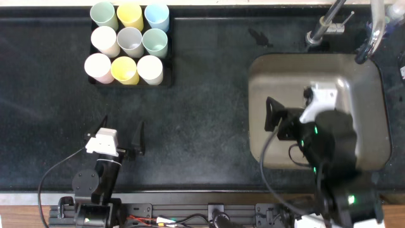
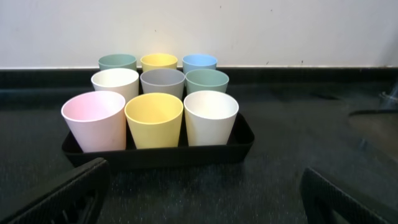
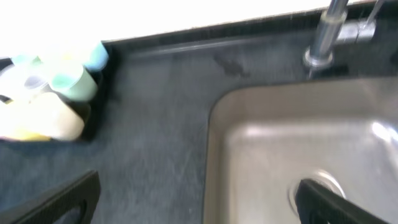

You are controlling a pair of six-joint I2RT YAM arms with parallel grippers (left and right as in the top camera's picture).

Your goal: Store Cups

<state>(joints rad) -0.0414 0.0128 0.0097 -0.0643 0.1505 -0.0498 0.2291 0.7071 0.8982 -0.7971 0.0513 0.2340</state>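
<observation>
Black speckled counter (image 1: 209,95) runs the width of the scene, and at its far left a dark tray (image 2: 155,157) stands close to the back wall, holding nine upright cups in three rows of three. Farthest back are a green cup (image 1: 102,14), a yellow cup (image 1: 130,14) and a blue cup (image 1: 156,16). The middle row has a cream cup (image 1: 104,39), a grey cup (image 1: 130,41) and a second green cup (image 1: 155,42). Nearest the arms are a pink cup (image 1: 99,67), a second yellow cup (image 1: 124,69) and a white cup (image 1: 150,68). The cups sit rim to rim and fill the tray. Nearer the arms' side of the counter, the left gripper (image 1: 122,133) faces the tray from well apart, its fingers spread wide and holding nothing. To the right, a steel sink (image 1: 354,88) is set into the counter, with a metal faucet (image 1: 326,25) behind it. The right gripper (image 3: 198,186) hangs above the sink's left side, its fingers likewise apart and empty.
</observation>
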